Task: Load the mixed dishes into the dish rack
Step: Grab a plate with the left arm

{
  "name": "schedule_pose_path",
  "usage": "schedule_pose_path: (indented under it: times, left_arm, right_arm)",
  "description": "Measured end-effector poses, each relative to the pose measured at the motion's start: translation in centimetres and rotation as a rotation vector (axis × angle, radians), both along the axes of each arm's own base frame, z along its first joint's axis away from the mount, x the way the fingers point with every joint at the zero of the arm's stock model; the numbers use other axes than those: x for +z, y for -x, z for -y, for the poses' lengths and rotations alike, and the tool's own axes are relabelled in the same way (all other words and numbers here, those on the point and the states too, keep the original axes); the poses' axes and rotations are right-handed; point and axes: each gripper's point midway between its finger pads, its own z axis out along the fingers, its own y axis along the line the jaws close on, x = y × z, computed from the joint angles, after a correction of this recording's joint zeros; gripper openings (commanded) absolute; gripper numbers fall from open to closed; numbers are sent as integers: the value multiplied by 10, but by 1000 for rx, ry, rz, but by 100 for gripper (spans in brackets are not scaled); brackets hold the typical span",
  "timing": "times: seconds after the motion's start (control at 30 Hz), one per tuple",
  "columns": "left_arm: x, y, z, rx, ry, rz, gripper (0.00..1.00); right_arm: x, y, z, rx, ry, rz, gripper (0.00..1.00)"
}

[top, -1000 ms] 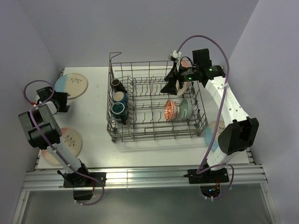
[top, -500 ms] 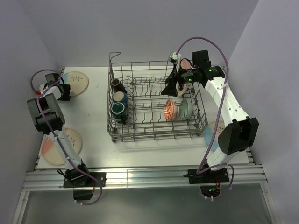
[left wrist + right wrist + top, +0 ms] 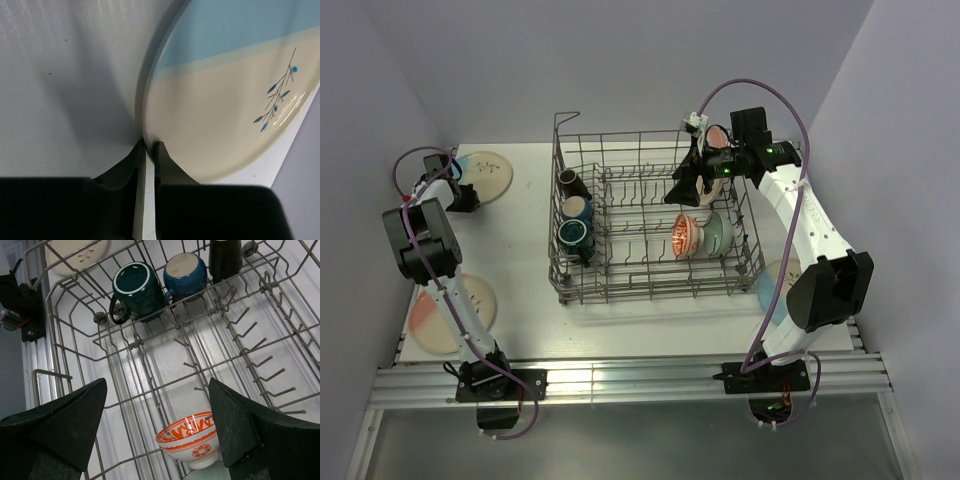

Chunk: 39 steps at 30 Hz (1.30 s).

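Note:
My left gripper (image 3: 463, 193) (image 3: 149, 145) is at the far left of the table, shut on the rim of a light blue and cream plate (image 3: 485, 172) (image 3: 235, 95) that lies flat. Over the far right part of the dish rack (image 3: 655, 292) (image 3: 60, 305), my right gripper (image 3: 692, 182) (image 3: 157, 385) hangs open and holds nothing. Along the rack's left side lie a black mug (image 3: 570, 182) (image 3: 225, 257), a blue mug (image 3: 576, 210) (image 3: 185, 270) and a teal mug (image 3: 576, 236) (image 3: 137, 290). An orange-red bowl (image 3: 686, 236) (image 3: 192, 440) and a pale green bowl (image 3: 716, 232) stand at its right.
A pink and cream plate (image 3: 450, 312) (image 3: 75, 252) lies at the near left of the table. Another plate (image 3: 772, 290) lies right of the rack, half hidden by the right arm. A pink plate (image 3: 717, 135) shows behind the right gripper. Grey walls close both sides.
The left gripper has swung to the far left corner, reached the blue and cream plate and shut on its rim. The right gripper has barely moved.

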Motion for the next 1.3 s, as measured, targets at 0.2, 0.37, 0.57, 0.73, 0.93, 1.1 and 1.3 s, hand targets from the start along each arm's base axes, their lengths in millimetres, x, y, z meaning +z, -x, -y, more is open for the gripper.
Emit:
schedule_pose_path:
  times: [0.2, 0.37, 0.57, 0.73, 0.93, 1.1, 1.3]
  left_arm:
    - [0, 9, 6, -28, 7, 20, 0]
    - [1, 62, 31, -91, 16, -35, 0]
    - [4, 142, 65, -159, 36, -110, 0]
    - [20, 189, 83, -209, 21, -107, 0]
    - [37, 211, 87, -244, -19, -82, 0]
    - [38, 225, 85, -242, -23, -82, 0]
    - [42, 234, 77, -236, -18, -72, 0]
  right_arm:
    - [5, 4, -2, 13, -19, -3, 89]
    - [18, 13, -3, 30, -42, 20, 88]
    - [36, 29, -8, 76, -73, 65, 88]
    - [37, 49, -31, 167, -75, 82, 89]
    - [30, 90, -70, 338, -55, 110, 89]
    - [24, 121, -98, 472, -30, 168, 89]
    - [23, 145, -142, 593, 19, 358, 89]
